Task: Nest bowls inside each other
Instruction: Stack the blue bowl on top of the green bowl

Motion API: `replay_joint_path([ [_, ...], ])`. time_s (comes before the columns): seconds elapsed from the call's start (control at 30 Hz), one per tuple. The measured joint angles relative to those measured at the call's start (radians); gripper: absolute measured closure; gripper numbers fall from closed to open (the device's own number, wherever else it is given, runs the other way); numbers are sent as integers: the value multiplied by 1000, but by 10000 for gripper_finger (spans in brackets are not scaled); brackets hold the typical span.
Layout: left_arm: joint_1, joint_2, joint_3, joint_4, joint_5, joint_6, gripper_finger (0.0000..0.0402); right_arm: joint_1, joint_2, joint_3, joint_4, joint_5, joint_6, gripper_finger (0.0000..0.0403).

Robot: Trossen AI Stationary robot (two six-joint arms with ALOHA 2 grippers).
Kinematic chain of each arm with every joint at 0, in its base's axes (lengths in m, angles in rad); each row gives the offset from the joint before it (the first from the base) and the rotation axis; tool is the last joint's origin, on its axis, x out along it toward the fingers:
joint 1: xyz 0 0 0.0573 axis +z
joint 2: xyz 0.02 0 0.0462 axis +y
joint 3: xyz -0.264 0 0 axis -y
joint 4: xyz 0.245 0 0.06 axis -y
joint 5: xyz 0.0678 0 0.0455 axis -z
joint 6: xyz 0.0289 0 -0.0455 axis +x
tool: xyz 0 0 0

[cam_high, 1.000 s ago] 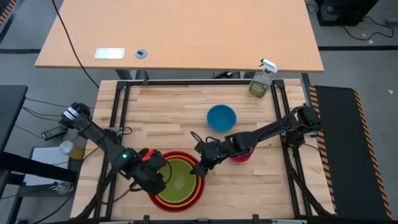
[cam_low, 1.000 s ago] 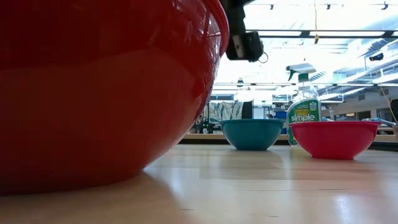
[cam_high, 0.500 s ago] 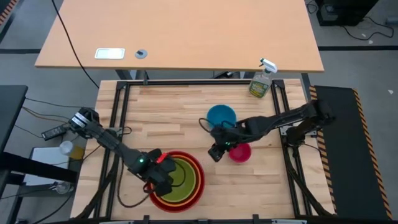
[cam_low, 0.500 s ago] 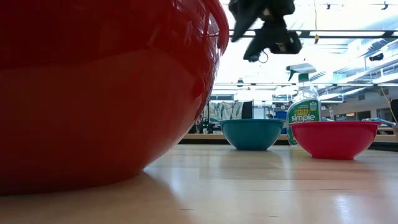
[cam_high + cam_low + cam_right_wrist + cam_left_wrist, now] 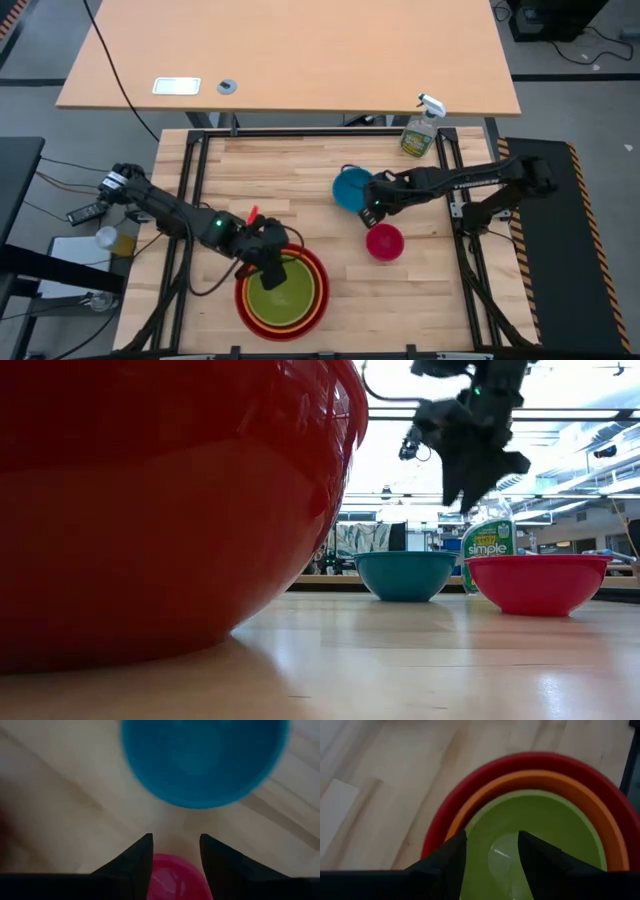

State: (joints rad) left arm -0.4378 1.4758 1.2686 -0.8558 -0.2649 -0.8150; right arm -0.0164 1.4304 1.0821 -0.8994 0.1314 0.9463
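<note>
Near the table's front, the red bowl [image 5: 243, 300] holds the orange bowl [image 5: 485, 795], and the lime green bowl [image 5: 285, 297] sits inside that. My left gripper [image 5: 272, 262] hangs open above the far left rim of this stack, its fingers [image 5: 452, 862] over the green bowl [image 5: 545, 825]. The blue bowl [image 5: 352, 188] and the pink bowl [image 5: 385, 242] stand apart on their bases at mid-right. My right gripper [image 5: 370, 212] hovers open between them, pointing steeply down. Blue bowl [image 5: 205, 760] lies ahead of its fingers and pink bowl [image 5: 172, 877] beneath them.
A green-tinted spray bottle [image 5: 418, 135] stands at the table's far right corner. A black frame [image 5: 200, 140] borders the wooden top. Bare wood lies left of the blue bowl and along the far side. In the low view the red bowl [image 5: 170, 510] fills the left half.
My right gripper has swung from the stack's right rim toward the table's far right, to the gap between the blue and pink bowls, tipping more steeply down. My left gripper has moved from the stack's near left toward its far rim. No bowl has moved.
</note>
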Motion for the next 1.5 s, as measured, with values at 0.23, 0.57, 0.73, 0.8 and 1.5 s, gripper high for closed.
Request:
replay_joint_path([
  [0.23, 30, -32, 0, -1, -7, 0, 221, -167, -121, -220, 184, -52, 20, 233],
  [0.57, 73, -33, -1, -1, -9, 19, 221, -302, -124, -387, 478, -126, 37, 184],
  [0.73, 102, -33, -1, -1, -11, 26, 221, -322, -41, -402, 526, -125, 48, 182],
  [0.8, 109, -33, -1, -1, -11, 26, 221, -322, -18, -402, 549, -124, 44, 195],
  [1.5, 113, -120, 4, -13, -7, 53, 221, -258, -46, -315, 715, -186, 13, 385],
])
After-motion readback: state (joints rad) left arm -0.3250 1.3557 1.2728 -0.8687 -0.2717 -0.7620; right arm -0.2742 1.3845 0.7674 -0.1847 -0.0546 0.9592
